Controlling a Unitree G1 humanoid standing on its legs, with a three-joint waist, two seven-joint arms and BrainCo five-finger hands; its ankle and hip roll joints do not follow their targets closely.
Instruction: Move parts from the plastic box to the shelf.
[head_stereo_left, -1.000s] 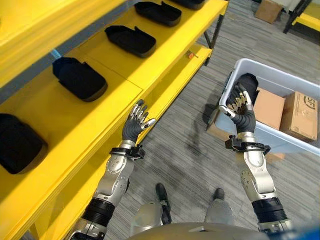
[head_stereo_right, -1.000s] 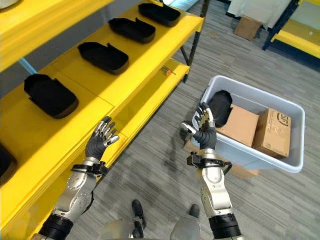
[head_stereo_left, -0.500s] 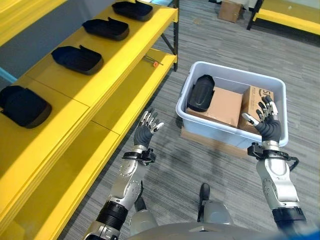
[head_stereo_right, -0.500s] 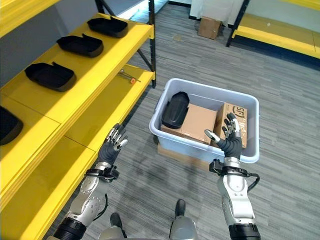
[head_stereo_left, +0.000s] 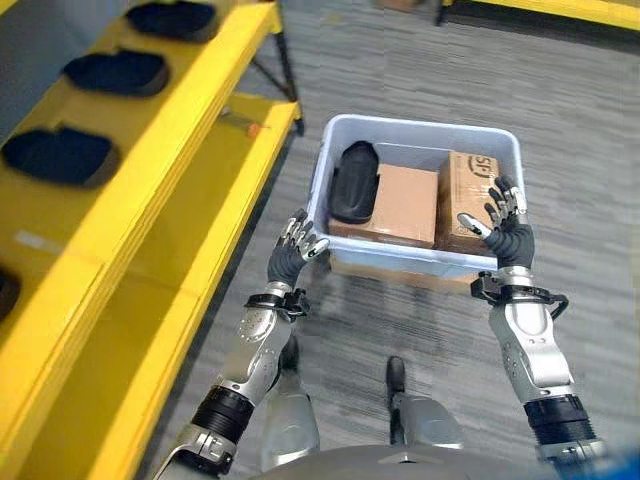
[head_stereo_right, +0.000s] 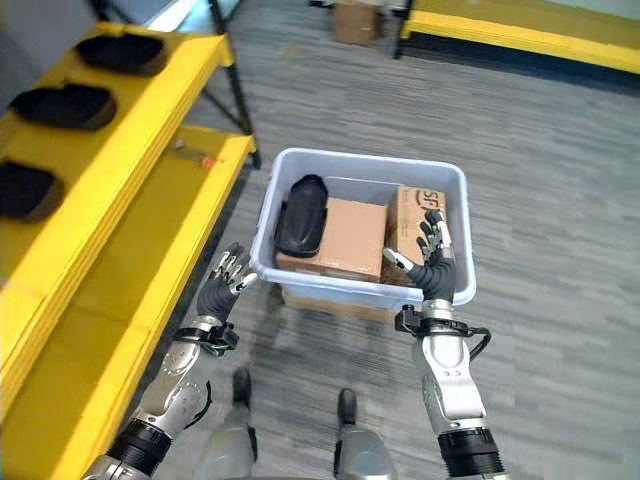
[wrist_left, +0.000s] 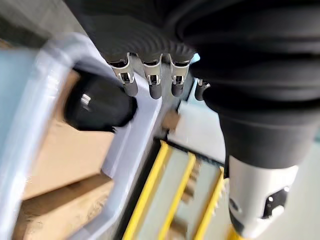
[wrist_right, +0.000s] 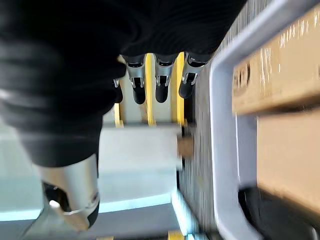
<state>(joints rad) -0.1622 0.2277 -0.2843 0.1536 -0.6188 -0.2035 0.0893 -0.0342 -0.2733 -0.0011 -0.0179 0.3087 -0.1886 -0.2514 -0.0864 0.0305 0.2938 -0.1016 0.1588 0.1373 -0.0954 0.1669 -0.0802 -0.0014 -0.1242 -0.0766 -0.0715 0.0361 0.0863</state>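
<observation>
The box sits on the floor directly ahead, with the yellow shelf to the robot's left, where several black parts already lie on its upper level. Inside the box, one black part leans against the left wall beside two cartons. The left hand is raised just outside the box's near-left corner, fingers spread and nearly straight, holding nothing. The right hand is raised at the near-right rim, over the cartons, fingers likewise spread and empty. The step in hand appears to be the reach into the box for the remaining part. To do it well, bring the left hand over the rim and down onto the part's upper edge, since that hand is the nearer one and the part stands on the left side. Keep the fingers wide until they pass either side of the part, then close across its narrow width. The wall and carton leave little room, so lift straight up before swinging toward the shelf. Keep the right hand clear of the rim to avoid shifting the box.
</observation>
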